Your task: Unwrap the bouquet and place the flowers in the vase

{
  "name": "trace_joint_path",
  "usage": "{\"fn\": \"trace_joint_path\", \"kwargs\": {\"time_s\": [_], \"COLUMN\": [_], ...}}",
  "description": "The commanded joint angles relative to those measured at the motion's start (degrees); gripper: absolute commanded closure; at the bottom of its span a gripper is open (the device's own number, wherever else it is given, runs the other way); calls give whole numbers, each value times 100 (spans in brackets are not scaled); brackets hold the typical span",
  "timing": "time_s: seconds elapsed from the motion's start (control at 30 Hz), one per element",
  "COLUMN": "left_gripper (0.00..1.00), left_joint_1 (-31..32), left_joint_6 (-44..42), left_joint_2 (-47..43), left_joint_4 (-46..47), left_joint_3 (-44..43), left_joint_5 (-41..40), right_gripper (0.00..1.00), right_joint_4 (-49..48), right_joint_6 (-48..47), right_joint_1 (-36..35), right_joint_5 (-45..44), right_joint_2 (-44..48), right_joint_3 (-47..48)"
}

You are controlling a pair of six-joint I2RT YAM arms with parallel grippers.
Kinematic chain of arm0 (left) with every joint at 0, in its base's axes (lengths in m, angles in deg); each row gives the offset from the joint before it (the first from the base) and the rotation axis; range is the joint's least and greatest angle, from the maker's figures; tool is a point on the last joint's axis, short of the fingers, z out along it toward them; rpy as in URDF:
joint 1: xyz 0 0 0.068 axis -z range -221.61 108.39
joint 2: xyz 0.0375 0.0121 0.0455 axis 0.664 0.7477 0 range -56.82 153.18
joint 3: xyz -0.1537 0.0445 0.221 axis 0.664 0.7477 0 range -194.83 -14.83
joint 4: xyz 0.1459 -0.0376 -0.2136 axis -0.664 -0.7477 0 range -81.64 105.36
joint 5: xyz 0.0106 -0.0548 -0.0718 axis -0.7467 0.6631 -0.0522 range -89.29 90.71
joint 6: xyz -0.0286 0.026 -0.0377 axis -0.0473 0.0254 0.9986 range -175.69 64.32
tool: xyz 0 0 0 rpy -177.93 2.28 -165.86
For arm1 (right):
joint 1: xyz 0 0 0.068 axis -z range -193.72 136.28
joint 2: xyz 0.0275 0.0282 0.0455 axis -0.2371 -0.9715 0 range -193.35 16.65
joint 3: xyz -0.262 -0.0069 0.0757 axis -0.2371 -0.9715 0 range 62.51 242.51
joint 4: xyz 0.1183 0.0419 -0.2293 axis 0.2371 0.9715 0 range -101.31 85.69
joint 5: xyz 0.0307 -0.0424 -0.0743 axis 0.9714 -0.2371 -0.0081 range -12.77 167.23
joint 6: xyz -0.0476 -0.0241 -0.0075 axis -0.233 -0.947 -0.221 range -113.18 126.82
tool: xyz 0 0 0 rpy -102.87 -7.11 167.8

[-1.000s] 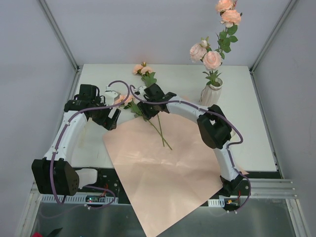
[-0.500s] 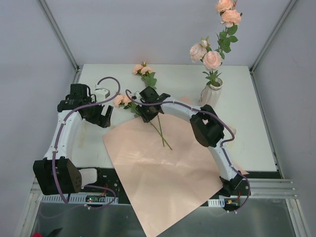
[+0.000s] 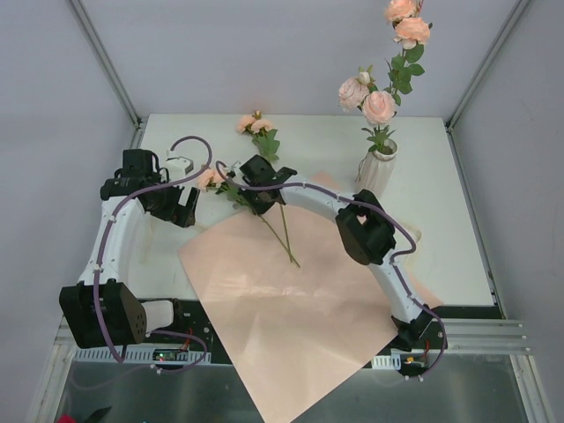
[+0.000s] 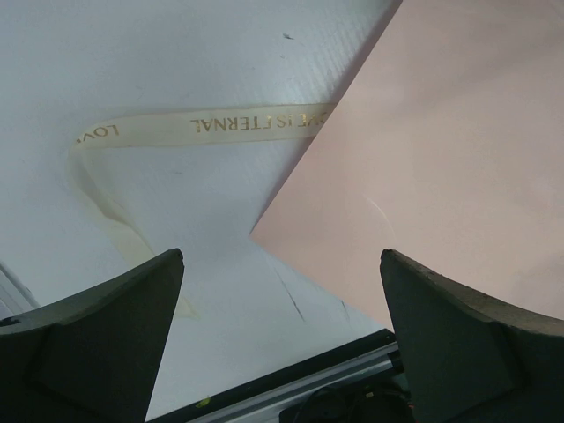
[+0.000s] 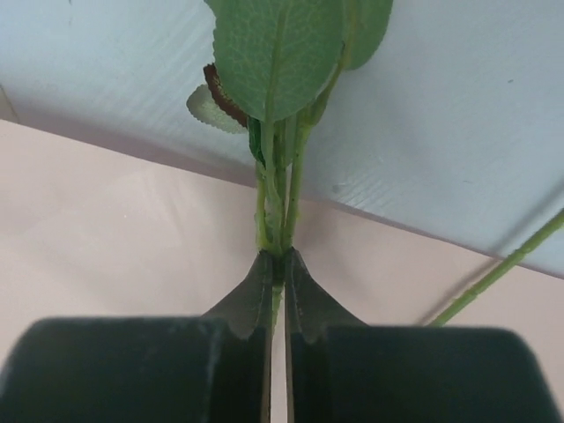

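Observation:
The bouquet lies unwrapped: its pink paper is spread flat over the table's front edge. Two rose stems rest across the paper's far corner. My right gripper is shut on one flower stem, just below its leaves; that stem's rose points left. A second thin stem lies to the right of the fingers. Another rose sprig lies at the back of the table. The cream ribbed vase stands at the back right with several roses in it. My left gripper hangs open over the table, its jaws wide apart with nothing between them.
A cream printed ribbon lies on the white table left of the paper's edge. The paper overhangs the black front rail. Grey walls enclose the table on three sides.
My right gripper has closed on the rose stem after moving slightly left. The paper has slid a little to the left. The left arm drew back to the left, still open.

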Motion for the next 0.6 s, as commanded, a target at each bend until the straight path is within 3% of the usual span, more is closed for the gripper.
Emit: {"fn": "trace_joint_path", "kwargs": {"time_s": [0.0,0.3,0.43,0.57], "left_gripper": [6,6,6,6], "left_joint_1": [-239,-986,-1083,-1083], "left_joint_6": [182,648,640,666], "left_joint_2": [12,118,126,144], "left_joint_4": [-34,-26,-34,-26], "left_joint_3": [-366,-753,-709,-700], "left_joint_5": [-2,455,578,736], "right_gripper": [99,99,99,99], "right_joint_4": [-177,-932,-1767,-3216], "right_joint_6": [27,116,19,-420], "right_joint_1": [62,563,783,994], "right_joint_5": [-442,-347,83,31], "right_joint_2": [972,2914,3969,5382], "right_joint_3": [558,472,-177,-1528]}}
